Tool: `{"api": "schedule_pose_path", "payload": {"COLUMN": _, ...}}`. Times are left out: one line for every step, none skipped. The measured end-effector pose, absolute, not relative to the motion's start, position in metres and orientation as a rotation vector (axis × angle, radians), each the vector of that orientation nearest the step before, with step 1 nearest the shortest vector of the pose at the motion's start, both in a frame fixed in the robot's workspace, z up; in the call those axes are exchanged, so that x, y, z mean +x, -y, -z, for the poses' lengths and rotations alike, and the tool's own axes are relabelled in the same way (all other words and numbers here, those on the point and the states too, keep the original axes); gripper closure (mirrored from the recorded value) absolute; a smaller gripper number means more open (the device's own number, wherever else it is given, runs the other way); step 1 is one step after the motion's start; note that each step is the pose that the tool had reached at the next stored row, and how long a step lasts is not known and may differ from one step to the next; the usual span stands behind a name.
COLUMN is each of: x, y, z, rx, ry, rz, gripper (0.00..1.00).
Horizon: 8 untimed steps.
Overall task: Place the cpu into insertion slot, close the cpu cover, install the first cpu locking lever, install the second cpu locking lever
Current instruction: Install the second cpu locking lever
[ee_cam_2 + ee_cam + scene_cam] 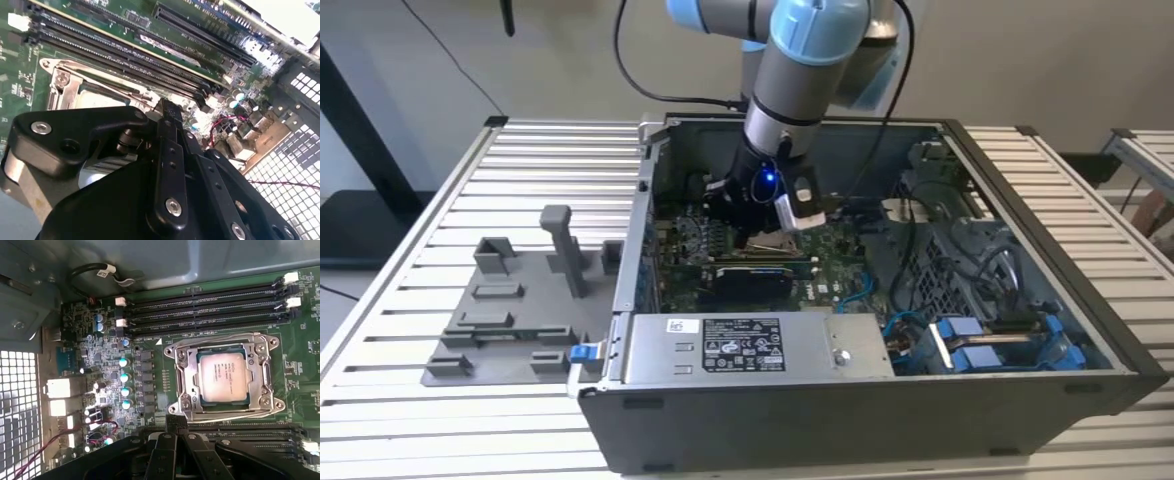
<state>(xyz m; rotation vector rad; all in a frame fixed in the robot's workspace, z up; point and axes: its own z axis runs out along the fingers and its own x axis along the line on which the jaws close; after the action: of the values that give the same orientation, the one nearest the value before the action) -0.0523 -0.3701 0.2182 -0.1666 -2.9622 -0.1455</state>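
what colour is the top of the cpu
Silver-tan metal; the cpu shows best in the first wrist view.

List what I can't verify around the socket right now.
- First wrist view: the cpu sits under the cpu cover, but whether the locking levers are hooked is too small to tell.
- Second wrist view: the gripper hides the cpu and most of the cpu cover.
- Exterior view: the gripper hides the cpu and part of the cpu cover.
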Motion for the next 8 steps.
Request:
{"api": "schedule_pose_path", "payload": {"x": -0.0524, "y": 0.3697, "z": -0.2175, "rx": -0.166, "ry": 2.962, "rz": 0.148, "gripper": 0.89}}
{"api": "schedule_pose_path", "payload": {"x": -0.0526, "y": 0.3694, "z": -0.2167, "rx": -0.166, "ry": 2.962, "rz": 0.151, "gripper": 0.89}}
{"api": "schedule_pose_path", "payload": {"x": -0.0528, "y": 0.3694, "z": -0.2161, "rx": -0.166, "ry": 2.962, "rz": 0.152, "gripper": 0.89}}
{"api": "schedule_pose_path", "payload": {"x": -0.0532, "y": 0.3693, "z": -0.2155, "rx": -0.167, "ry": 2.962, "rz": 0.152, "gripper": 0.89}}
{"api": "schedule_pose_path", "payload": {"x": -0.0536, "y": 0.3691, "z": -0.2144, "rx": -0.167, "ry": 2.962, "rz": 0.152, "gripper": 0.89}}
{"api": "schedule_pose_path", "payload": {"x": -0.0540, "y": 0.3690, "z": -0.2132, "rx": -0.167, "ry": 2.962, "rz": 0.152, "gripper": 0.89}}
{"api": "schedule_pose_path", "payload": {"x": -0.0544, "y": 0.3688, "z": -0.2121, "rx": -0.167, "ry": 2.962, "rz": 0.152, "gripper": 0.89}}
{"api": "schedule_pose_path", "payload": {"x": -0.0547, "y": 0.3686, "z": -0.2112, "rx": -0.167, "ry": 2.962, "rz": 0.152, "gripper": 0.89}}
